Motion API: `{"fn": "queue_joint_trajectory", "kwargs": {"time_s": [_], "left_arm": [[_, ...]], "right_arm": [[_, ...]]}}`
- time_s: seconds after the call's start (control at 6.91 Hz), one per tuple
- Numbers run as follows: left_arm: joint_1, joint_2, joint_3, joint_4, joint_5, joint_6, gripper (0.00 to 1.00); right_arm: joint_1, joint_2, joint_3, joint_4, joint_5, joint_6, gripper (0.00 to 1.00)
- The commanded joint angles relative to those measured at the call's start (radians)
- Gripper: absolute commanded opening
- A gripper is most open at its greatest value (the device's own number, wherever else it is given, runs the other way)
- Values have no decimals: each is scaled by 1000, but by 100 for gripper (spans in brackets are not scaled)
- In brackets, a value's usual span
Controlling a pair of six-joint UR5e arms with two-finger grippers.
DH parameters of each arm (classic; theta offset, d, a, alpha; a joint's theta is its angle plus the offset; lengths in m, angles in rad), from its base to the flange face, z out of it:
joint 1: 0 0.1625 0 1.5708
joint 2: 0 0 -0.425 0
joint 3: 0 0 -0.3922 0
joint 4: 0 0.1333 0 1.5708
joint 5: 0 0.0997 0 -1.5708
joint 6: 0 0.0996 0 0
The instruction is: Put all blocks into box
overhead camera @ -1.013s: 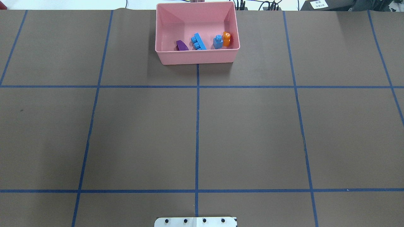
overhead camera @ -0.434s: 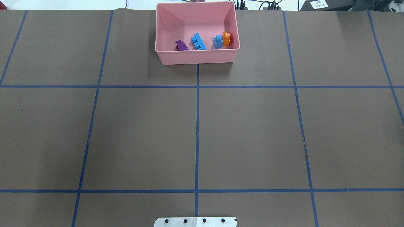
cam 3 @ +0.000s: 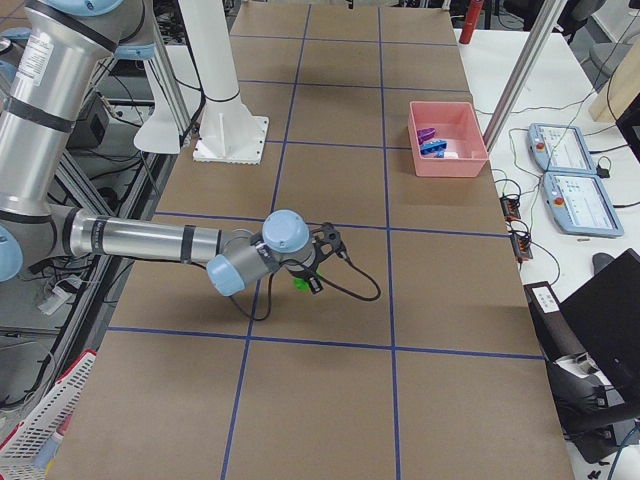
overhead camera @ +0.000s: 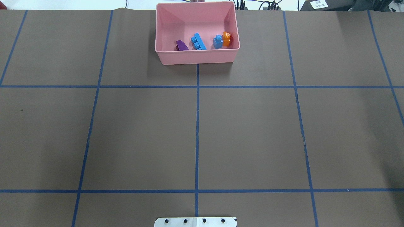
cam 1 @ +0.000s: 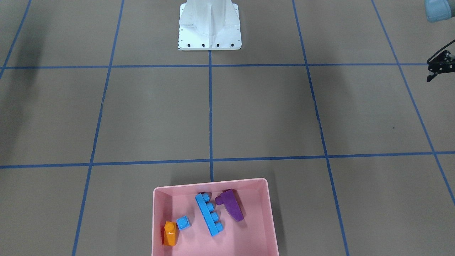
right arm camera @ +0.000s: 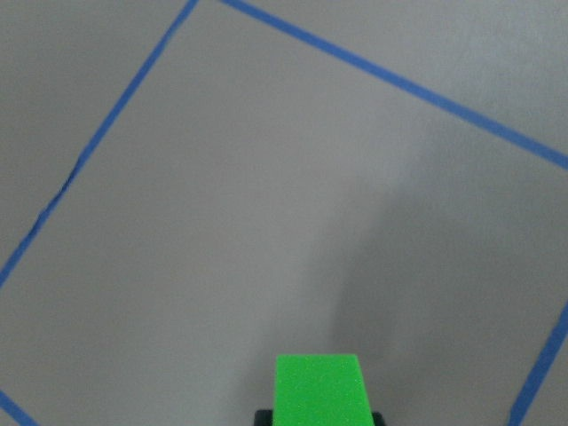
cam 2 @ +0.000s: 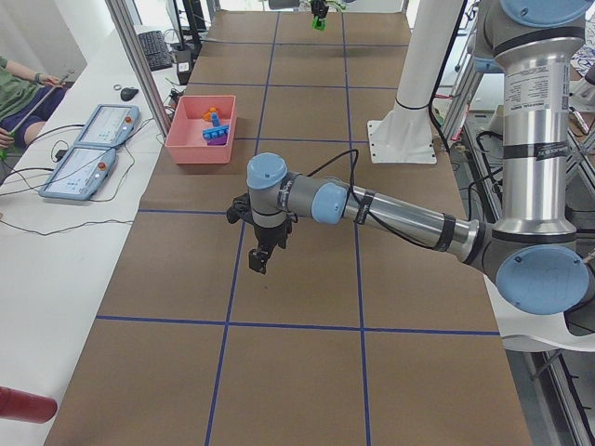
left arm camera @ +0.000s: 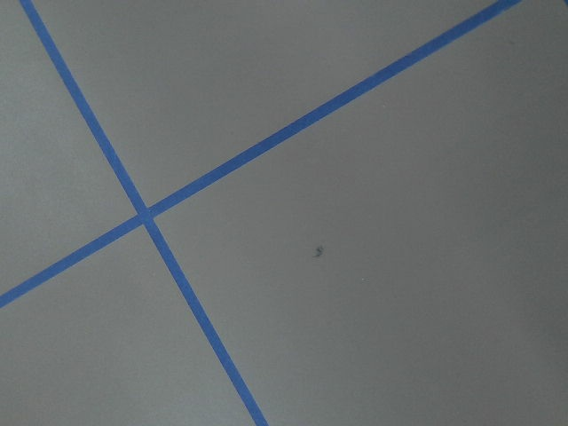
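The pink box (overhead camera: 197,57) stands at the table's far middle and also shows in the front view (cam 1: 209,182). In it lie the purple wedge (overhead camera: 181,46), the long blue block (overhead camera: 198,41), the small blue cube (overhead camera: 217,42) and the orange block (overhead camera: 226,38). My right gripper (right arm camera: 318,414) is shut on the green block (right arm camera: 318,389) and holds it above bare table, far from the box; it also shows in the right side view (cam 3: 305,283). My left gripper (cam 1: 432,73) hangs at the front view's right edge; it is open.
The white robot base (cam 1: 209,26) stands at the near middle edge. Blue tape lines (overhead camera: 197,126) divide the brown table cover into squares. An operator's desk with tablets (cam 2: 88,158) runs along the far side.
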Motion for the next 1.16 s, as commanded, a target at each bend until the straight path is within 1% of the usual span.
{"fn": "queue_joint_trajectory", "kwargs": {"time_s": [0.0,0.14,0.29,0.43,0.58,0.72,0.87,1.01], "left_arm": [[1,0,8,-5,-20,-2,100],[0,0,6,-5,-28,-2,100],[1,0,11,-5,-28,-2,100],[3,-4,17,-6,-29,-2,100],[3,-6,17,-6,-29,-2,100],[3,-7,19,-6,-29,-3,100],[4,-12,17,-11,-29,-49,100],[4,-17,17,-12,-43,-72,100]], "right_arm": [[-3,250,13,-221,7,120,0],[-20,367,8,-316,5,173,0],[-35,461,-1,-396,-2,204,0],[-73,551,-21,-456,-4,252,0],[-120,693,-39,-594,-19,334,0],[-168,818,-76,-696,-68,350,0],[-209,945,-176,-734,-111,406,0],[-239,1089,-331,-734,-114,457,0]]}}
